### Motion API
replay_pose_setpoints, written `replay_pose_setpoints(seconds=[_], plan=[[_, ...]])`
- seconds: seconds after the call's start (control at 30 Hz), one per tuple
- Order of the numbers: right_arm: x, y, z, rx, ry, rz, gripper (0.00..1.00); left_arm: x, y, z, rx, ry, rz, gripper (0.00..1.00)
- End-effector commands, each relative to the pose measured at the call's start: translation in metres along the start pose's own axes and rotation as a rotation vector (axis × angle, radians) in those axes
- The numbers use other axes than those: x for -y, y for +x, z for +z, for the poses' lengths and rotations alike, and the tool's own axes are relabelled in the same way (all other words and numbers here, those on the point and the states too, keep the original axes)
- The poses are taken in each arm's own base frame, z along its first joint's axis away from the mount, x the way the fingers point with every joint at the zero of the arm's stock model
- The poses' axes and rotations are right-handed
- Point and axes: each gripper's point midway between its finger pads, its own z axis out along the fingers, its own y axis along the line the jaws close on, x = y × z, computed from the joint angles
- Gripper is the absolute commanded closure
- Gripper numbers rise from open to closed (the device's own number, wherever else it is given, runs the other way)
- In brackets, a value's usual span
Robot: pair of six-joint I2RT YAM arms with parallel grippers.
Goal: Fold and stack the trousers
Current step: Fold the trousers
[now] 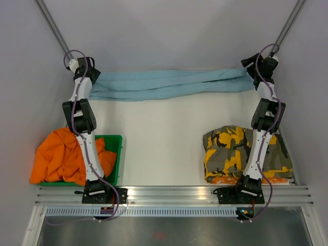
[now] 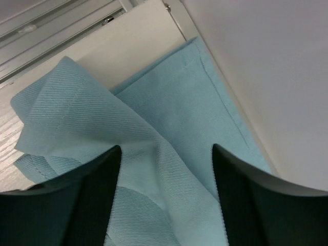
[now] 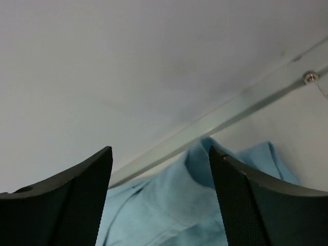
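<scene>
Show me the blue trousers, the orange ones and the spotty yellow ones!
blue trousers (image 1: 164, 84), top view, middle of the long cloth.
orange trousers (image 1: 54, 154), top view, left side of the heap.
camouflage trousers (image 1: 225, 151), top view, left half of the pile.

A white bench (image 1: 164, 143) is enclosed by white walls (image 1: 169, 31) at the back and on both sides. At its near left a green plastic bin (image 1: 119, 159) is set, with only its right wall and part of its rim exposed. Aluminium rails (image 1: 174, 193) are laid along the near edge, followed by a perforated strip (image 1: 174, 210) and a dull steel sheet (image 1: 174, 230). A metal rod (image 1: 51, 23) is slanted down each far corner. In the right wrist view, a metal strip (image 3: 230, 119) is fixed with a screw (image 3: 309, 77).
</scene>
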Motion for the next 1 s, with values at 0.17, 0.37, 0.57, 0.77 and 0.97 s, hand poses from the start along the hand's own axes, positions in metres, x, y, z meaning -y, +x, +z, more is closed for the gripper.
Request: replay_pose_setpoints(seconds=[0.17, 0.37, 0.57, 0.77, 0.97], plan=[[-0.149, -0.095, -0.083, 0.152, -0.258, -0.18, 0.16, 0.073, -0.103, -0.125, 0.155, 0.265, 0.108, 0.08], [-0.132, -0.052, -0.123, -0.017, -0.131, -0.231, 0.18, 0.053, -0.049, -0.182, -0.01, 0.301, 0.2, 0.12], [-0.034, 0.029, -0.158, -0.233, 0.202, -0.19, 0.2, 0.007, 0.025, -0.186, -0.197, 0.247, 0.176, 0.14], [0.013, 0.077, -0.165, -0.276, 0.302, -0.086, 0.22, -0.017, 0.072, -0.166, -0.309, 0.201, 0.05, 0.18], [0.029, 0.096, -0.15, -0.223, 0.298, 0.055, 0.22, -0.018, 0.094, -0.139, -0.318, 0.219, -0.056, 0.2]])
